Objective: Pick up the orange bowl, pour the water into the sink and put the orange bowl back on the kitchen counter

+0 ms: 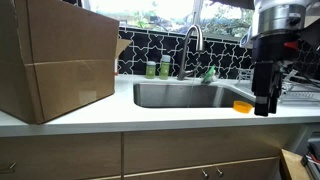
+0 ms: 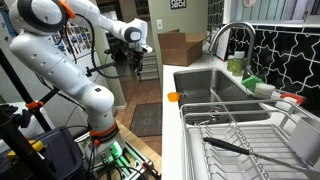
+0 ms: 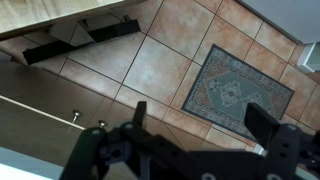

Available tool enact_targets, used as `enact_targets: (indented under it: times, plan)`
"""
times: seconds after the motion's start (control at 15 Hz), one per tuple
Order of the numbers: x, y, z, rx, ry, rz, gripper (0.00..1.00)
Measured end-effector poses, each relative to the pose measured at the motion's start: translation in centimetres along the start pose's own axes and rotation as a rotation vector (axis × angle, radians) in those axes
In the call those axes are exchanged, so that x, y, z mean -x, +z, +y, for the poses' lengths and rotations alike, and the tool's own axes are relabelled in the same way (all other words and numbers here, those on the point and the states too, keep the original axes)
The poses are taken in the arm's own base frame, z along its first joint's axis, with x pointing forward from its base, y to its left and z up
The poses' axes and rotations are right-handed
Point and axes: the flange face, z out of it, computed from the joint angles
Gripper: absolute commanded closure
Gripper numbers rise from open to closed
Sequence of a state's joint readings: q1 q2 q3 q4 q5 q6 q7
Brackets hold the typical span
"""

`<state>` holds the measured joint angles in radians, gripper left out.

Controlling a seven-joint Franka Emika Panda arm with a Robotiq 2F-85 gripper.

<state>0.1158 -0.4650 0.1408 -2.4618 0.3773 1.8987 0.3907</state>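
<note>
The gripper (image 1: 265, 108) is hanging wide open and empty (its camera is seeing only floor (image 3: 160, 60), a rug and cabinet fronts), out from the sink (image 1: 185, 95). The orange bowl (image 1: 242, 105) is sitting on the counter (image 1: 150, 118) just beside the sink. Pinching its rim gently and keeping it level is looking wisest.

Large cardboard box (image 1: 55, 60), green containers (image 1: 164, 68) against a black mosaic backsplash (image 1: 140, 47), wire dish rack (image 2: 245, 125) holding a dark utensil (image 2: 232, 147), patterned rug (image 3: 238, 95) on brown floor tiles (image 3: 150, 65).
</note>
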Motion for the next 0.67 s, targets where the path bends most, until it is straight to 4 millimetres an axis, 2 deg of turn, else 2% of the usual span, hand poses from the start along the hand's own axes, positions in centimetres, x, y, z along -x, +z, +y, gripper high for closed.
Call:
enact_targets:
  times: [0.4, 0.53, 0.67]
  plan:
    - [-0.3, -0.4, 0.6, 0.004, 0.011, 0.011, 0.00]
    - [-1.1, -1.8, 2.7, 0.026, 0.054, 0.057, 0.00]
    - [-1.6, -4.0, 6.2, 0.062, 0.109, 0.130, 0.00]
